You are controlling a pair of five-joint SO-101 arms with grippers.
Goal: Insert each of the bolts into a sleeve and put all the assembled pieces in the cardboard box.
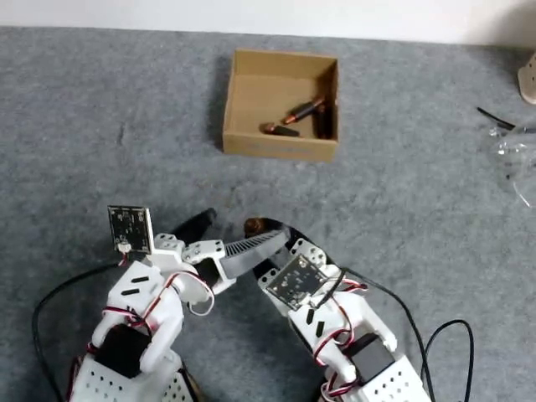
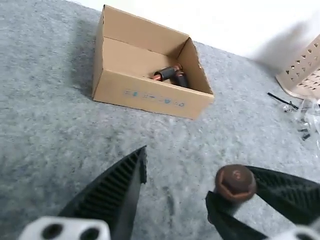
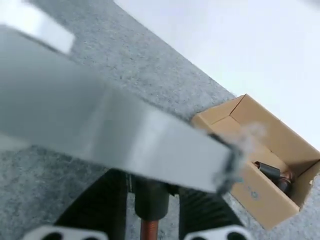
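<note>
The cardboard box (image 1: 280, 146) stands at the far middle of the grey mat, with three assembled pieces (image 1: 300, 111) lying inside. My right gripper (image 1: 261, 229) is shut on a dark sleeve (image 3: 149, 196) with a copper bolt shaft (image 3: 148, 231) through it. The bolt's brown hex head (image 2: 236, 182) shows between the right gripper's black fingers (image 2: 280, 192). My left gripper (image 1: 241, 228) is open wide right beside it; its ridged finger (image 2: 116, 189) stands apart from the bolt. Its other finger (image 3: 125, 135) crosses close over the right wrist view. The box (image 2: 150, 95) (image 3: 255, 196) lies beyond both.
A beige perforated basket (image 2: 306, 70) and clear plastic with black wire (image 1: 509, 141) sit at the far right edge. Small black bits (image 2: 302, 132) lie near them. Bare grey mat (image 1: 126, 126) stretches between the arms and the box.
</note>
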